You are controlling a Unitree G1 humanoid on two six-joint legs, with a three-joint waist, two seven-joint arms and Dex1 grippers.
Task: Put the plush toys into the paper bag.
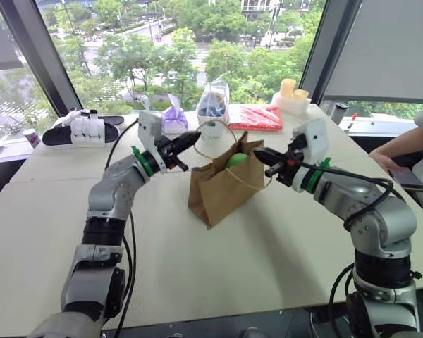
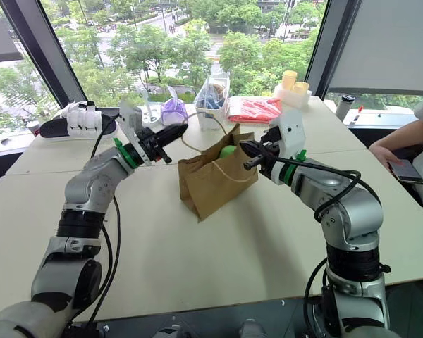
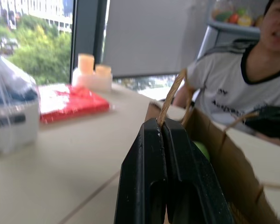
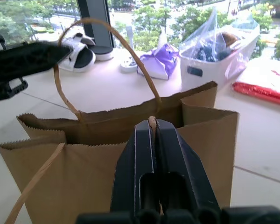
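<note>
Standing open on the table (image 1: 282,246), the paper bag (image 1: 222,186) has each of its cord handles pinched by a gripper. The left gripper (image 3: 161,128) has its fingers clenched on one handle, which rises from between the tips in the left wrist view. The right gripper (image 4: 152,125) is likewise clamped on the near handle at the bag's rim, with the far handle (image 4: 102,56) arching up behind. Inside the bag's mouth the light green plush toy (image 1: 237,160) shows just below the rim. Behind the bag sit a purple pouch (image 1: 174,120), a clear bag with blue contents (image 1: 213,104) and a flat red packet (image 1: 256,117)
</note>
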